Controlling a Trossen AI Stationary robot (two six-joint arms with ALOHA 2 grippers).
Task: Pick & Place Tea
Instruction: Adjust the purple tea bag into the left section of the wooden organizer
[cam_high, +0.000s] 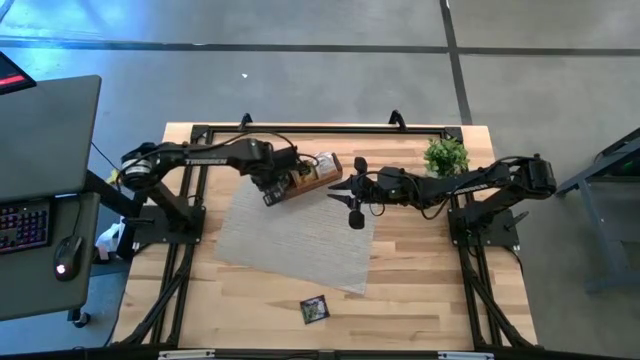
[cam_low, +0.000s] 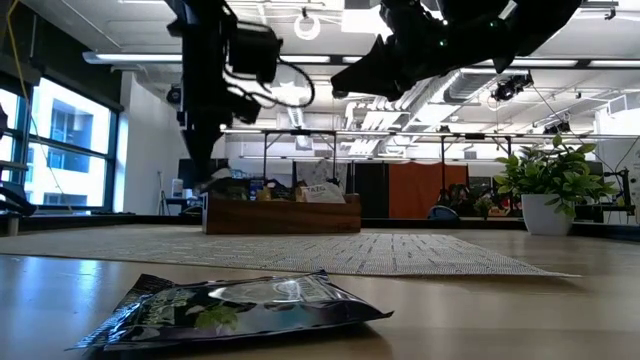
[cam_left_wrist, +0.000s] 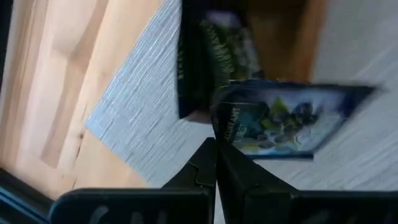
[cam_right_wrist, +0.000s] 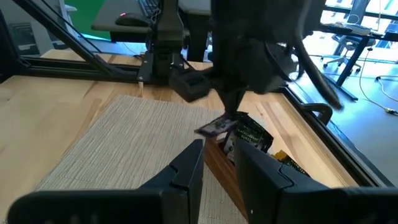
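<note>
My left gripper (cam_high: 270, 192) hangs over the left end of the brown wooden tray (cam_high: 312, 174) and is shut on a dark blue-green tea sachet (cam_left_wrist: 289, 118). Under it, the tray's end compartment holds dark green sachets (cam_left_wrist: 214, 59) standing on edge. More sachets stick up from the tray (cam_low: 282, 213) in the low view. One dark green sachet (cam_high: 314, 309) lies flat on the wood near the table's near edge. My right gripper (cam_high: 350, 200) hovers open, right of the tray, holding nothing. My left gripper (cam_left_wrist: 216, 144) pinches the sachet by one edge (cam_left_wrist: 225, 127) between its two fingertips, coming from above and pointing down. The sachet is lifted clear, sticks out sideways from the fingers, and hangs just above the tray's left end (cam_right_wrist: 249, 138).
A grey woven mat (cam_high: 295, 240) covers the table's middle, and the tray rests on its far edge. A potted plant (cam_high: 446, 155) stands at the far right, beside my right arm. Bare wood (cam_high: 430, 290) lies open on the near side. A desk with a keyboard (cam_high: 25, 222) is left of the table.
</note>
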